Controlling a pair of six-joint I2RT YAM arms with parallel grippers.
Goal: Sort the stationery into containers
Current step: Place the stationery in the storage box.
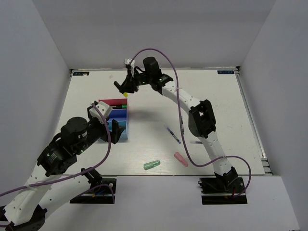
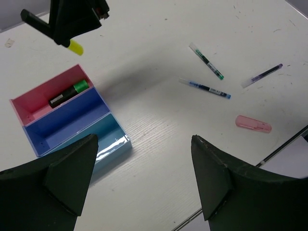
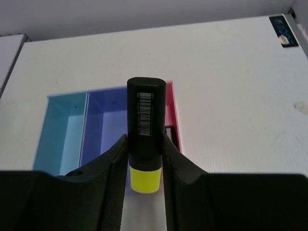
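Observation:
The containers (image 1: 111,102) are three joined bins, pink, dark blue (image 2: 67,115) and light blue (image 3: 67,130), left of centre. A green-capped marker (image 2: 70,93) lies in the pink bin. My right gripper (image 3: 146,144) is shut on a black marker with a yellow cap (image 3: 146,120), held in the air just past the pink bin's far side (image 1: 124,86). My left gripper (image 2: 144,139) hangs open and empty over the table beside the light blue bin. Loose stationery lies to the right: three thin pens (image 2: 204,88), a pink capsule (image 2: 253,123) and a green capsule (image 1: 152,164).
White walls close the table at the back and on both sides. The table's near edge (image 1: 159,175) runs just below the capsules. My right arm (image 1: 199,118) stretches across the centre-right, with its purple cable looping above the pens.

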